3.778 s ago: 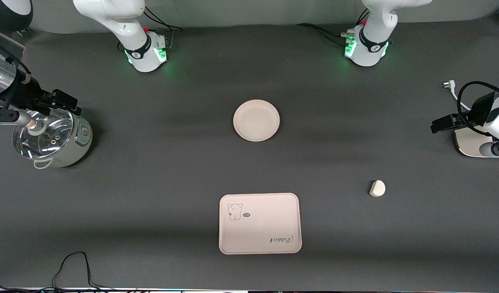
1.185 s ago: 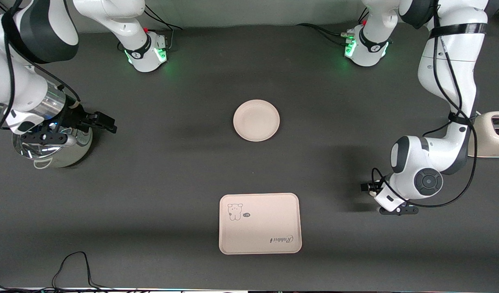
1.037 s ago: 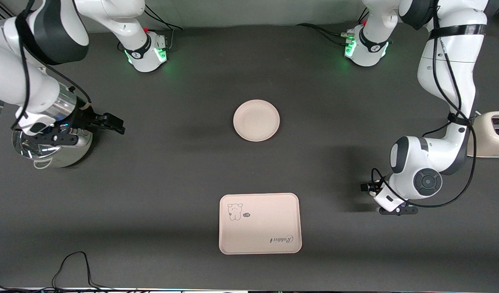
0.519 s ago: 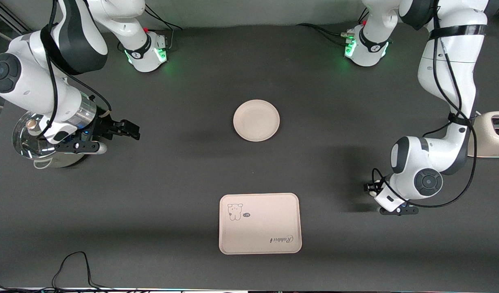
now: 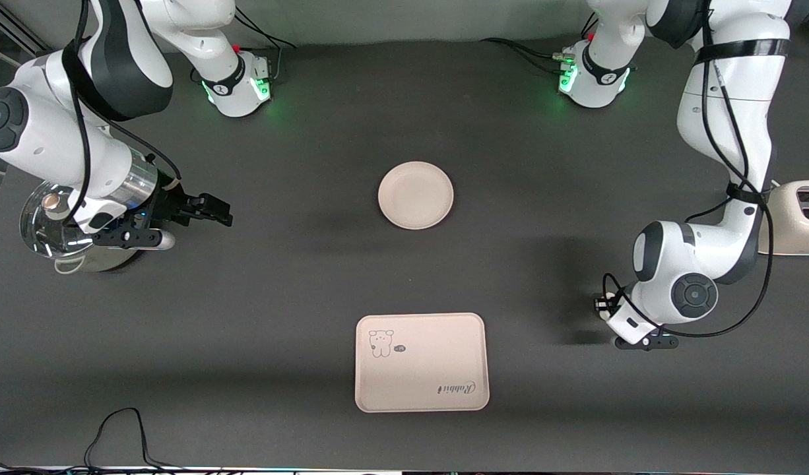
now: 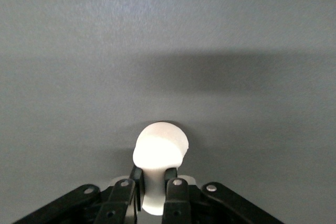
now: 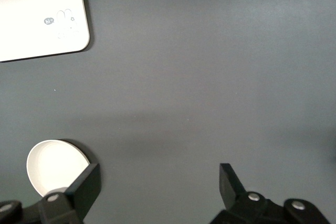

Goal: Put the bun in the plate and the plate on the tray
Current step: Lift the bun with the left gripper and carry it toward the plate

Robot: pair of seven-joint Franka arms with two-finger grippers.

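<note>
Left wrist view — left end effector pinching smooth rounded bun | matte table

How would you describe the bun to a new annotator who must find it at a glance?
Start at the rectangular tray with the rabbit drawing, then go toward the left arm's end of the table to the left gripper. The bun sits between its fingers: a small, smooth, off-white lump, far smaller than the round plate mid-table.
</note>
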